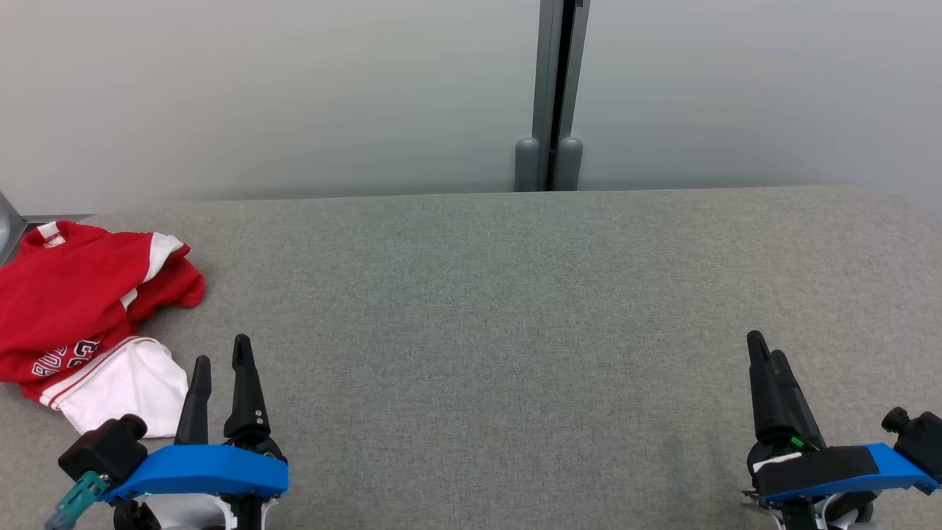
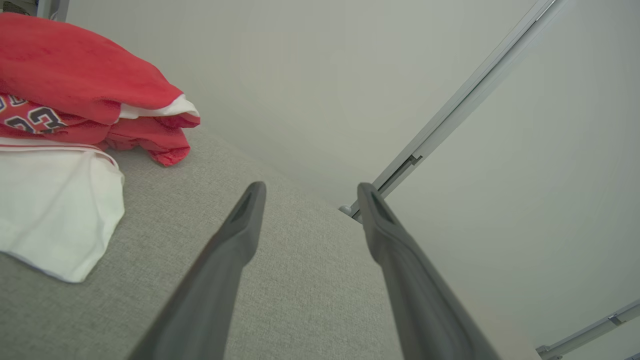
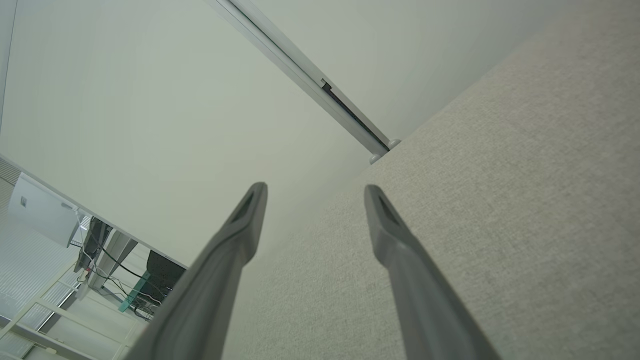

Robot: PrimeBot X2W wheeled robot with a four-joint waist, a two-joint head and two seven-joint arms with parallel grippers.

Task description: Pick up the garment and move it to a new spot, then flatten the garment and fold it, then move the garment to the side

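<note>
From the head, the red and white shirt [image 1: 81, 309] is lying bunched up at the left end of the bench [image 1: 478, 294]. The left claw [image 1: 221, 350] is sitting just beside it, and the right claw [image 1: 767, 346] is far off to the right. From the left wrist, the left claw [image 2: 311, 187] is gaping open, holding nothing, near the shirt [image 2: 75, 75]. From the right wrist, the right claw [image 3: 312, 187] is gaping open over the bench [image 3: 525, 200].
</note>
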